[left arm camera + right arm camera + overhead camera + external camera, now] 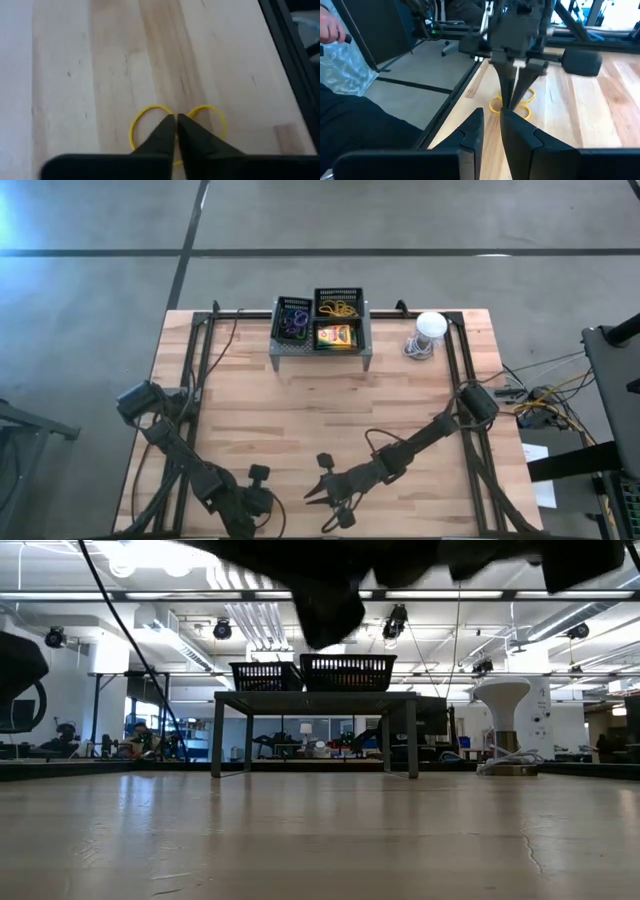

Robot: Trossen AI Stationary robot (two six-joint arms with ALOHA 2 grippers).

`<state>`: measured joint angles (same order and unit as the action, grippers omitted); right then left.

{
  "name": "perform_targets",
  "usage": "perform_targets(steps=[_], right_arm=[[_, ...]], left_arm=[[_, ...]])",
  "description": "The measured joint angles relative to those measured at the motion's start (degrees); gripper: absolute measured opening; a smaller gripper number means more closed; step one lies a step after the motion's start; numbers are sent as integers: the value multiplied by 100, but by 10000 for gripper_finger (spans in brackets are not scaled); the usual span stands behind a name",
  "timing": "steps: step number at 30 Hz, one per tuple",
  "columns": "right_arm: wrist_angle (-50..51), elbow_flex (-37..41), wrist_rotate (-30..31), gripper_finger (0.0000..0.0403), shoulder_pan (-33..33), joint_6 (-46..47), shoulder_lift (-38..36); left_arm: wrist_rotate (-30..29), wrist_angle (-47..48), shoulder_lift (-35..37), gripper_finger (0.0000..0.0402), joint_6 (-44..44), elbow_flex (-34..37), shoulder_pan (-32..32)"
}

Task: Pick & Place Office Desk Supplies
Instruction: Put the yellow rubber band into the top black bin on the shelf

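At the table's near edge, the left gripper (176, 131) pinches down on a yellow rubber band (176, 125) lying flat on the wooden table (75, 75), its fingers drawn together on the band's middle so a loop bulges to either side. The right gripper (490, 131) waits just beside it, jaws a little apart and empty. The mesh rack (320, 330) with its black baskets (already holding bands and a crayon box (335, 336)) stands well apart at the far side. The thin band looks liable to slip free on lifting if the tips caught only its edge
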<state>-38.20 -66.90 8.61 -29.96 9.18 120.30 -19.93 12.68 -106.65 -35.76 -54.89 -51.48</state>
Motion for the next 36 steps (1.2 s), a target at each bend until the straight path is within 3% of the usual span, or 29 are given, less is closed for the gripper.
perform_targets(steps=[6, 13, 20, 29, 36], right_arm=[[133, 277, 81, 60, -15, -194, -837], [207, 1365, 1109, 49, -118, -332, -2252], [220, 2544, 1817, 43, -356, 406, -2945], [-194, 3048, 1815, 51, -420, 1141, -2399], [-974, 2515, 1822, 116, -236, 890, -1510]], left_arm=[[-137, -25, -2, 3, -542, -126, 15], [-1241, -28, 95, 1, -609, -504, 33], [-2606, -90, 370, 1, -609, -689, 194], [-2875, -677, 502, 0, -104, -713, 708], [-2821, -1101, 534, 0, 643, -713, 961]])
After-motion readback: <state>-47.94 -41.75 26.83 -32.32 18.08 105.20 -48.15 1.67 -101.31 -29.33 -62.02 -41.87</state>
